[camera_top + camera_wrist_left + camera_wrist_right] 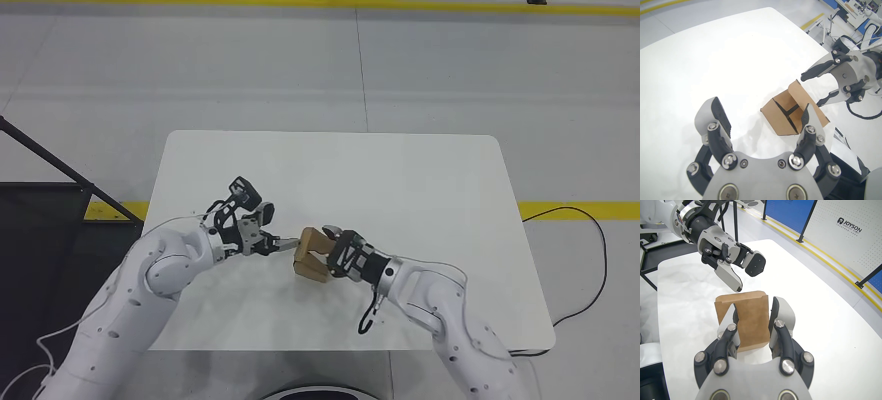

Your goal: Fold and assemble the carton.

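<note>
carton (745, 317) between right fingers (783, 310), left fingers (728, 275) near

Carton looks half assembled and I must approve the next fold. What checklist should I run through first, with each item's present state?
1. Brown cardboard carton held above the white table: ok.
2. End flaps facing the left gripper folded shut: not ok, gaps show.
3. Long lid flap closed: not ok, it stands raised.
4. Left gripper's fingers open: ok.
5. Right gripper fingers either side of the carton: ok.
6. Right gripper pressing the carton firmly: cannot tell.
</note>
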Controlling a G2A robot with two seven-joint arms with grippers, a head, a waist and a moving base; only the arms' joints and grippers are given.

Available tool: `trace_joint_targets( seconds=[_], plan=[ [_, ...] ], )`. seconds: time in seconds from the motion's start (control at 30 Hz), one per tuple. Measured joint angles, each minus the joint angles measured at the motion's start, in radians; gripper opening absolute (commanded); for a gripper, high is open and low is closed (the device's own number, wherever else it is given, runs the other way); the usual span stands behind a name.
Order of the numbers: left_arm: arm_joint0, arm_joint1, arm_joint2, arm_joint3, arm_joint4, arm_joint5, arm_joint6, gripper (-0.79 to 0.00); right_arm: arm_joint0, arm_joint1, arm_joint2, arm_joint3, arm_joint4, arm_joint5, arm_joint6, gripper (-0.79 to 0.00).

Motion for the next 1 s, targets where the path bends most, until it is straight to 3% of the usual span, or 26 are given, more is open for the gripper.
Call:
trace_joint_targets(
  seconds=[1.0],
  plan=[
    [-0.048,-0.012,0.055,0.060,0.023,0.014,-0.028,0.000,0.038,-0.008,-0.028,0.046,0.015,-0.001,0.011,-0.391]
  ],
)
